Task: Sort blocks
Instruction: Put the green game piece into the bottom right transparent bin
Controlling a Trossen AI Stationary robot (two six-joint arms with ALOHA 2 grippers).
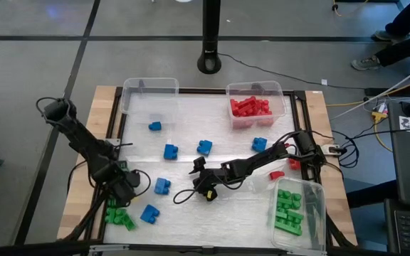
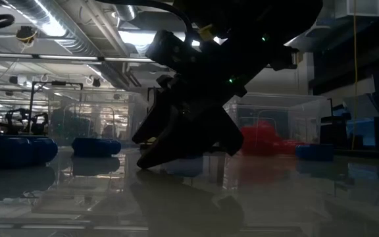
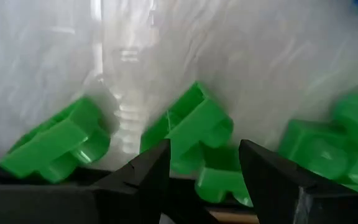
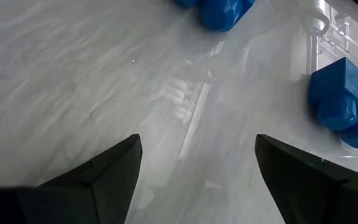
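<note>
The blocks are small studded bricks. Several blue ones (image 1: 170, 151) lie scattered on the white mat. Red ones (image 1: 250, 107) fill a clear bin at the far right, and more red ones lie on the mat. Green ones (image 1: 288, 210) sit in a clear bin at the near right, and more green ones (image 1: 119, 215) lie at the near left edge. My left gripper (image 1: 123, 190) points down, open, above that near-left group (image 3: 194, 127). My right gripper (image 1: 199, 182) slants down at mid-table, open; between its fingers (image 4: 194, 149) is only bare mat.
An empty clear bin (image 1: 149, 96) stands at the far left. A blue block (image 1: 162, 186) lies between the two grippers, and another (image 1: 149, 213) lies beside the near-left green group. Cables run along the table's right side (image 1: 333, 149). A black post (image 1: 210, 60) stands beyond the far edge.
</note>
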